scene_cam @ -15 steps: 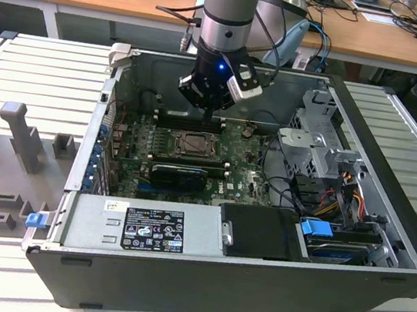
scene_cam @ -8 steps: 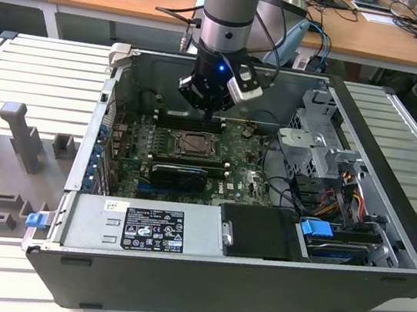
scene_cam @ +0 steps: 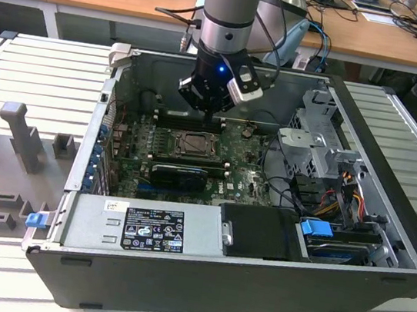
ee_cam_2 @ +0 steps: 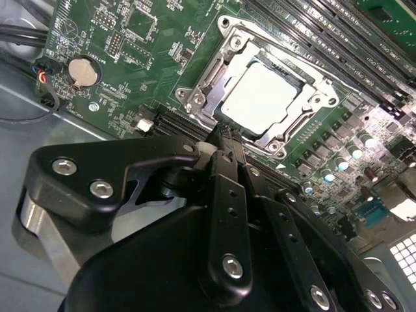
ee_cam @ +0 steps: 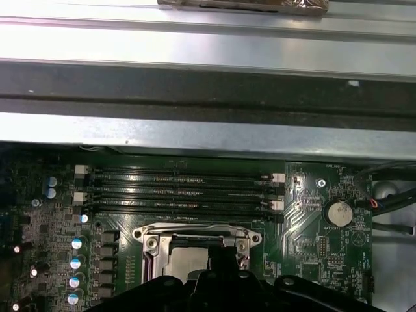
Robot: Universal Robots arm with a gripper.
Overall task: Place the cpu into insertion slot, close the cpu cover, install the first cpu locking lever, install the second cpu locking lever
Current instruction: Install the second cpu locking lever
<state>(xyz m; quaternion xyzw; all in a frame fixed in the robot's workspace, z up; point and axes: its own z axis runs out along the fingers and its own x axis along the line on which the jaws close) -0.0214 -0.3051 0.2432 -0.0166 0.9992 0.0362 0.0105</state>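
Cpu (ee_cam_2: 263,97) just beyond hand (ee_cam_2: 224,133).

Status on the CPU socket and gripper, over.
Gripper at the socket edge, jaws together, holding nothing. Cpu seated in insertion slot, cpu cover down over it. Nothing in the way.

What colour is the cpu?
Pale silvery-white cpu, clearest in the second wrist view.

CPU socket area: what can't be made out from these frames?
- First wrist view: the near part of the cpu and cpu cover is hidden behind the gripper body.
- Second wrist view: the gripper tips hide the socket's edge; lever state unclear.
- Exterior view: the insertion slot is too small to show details.
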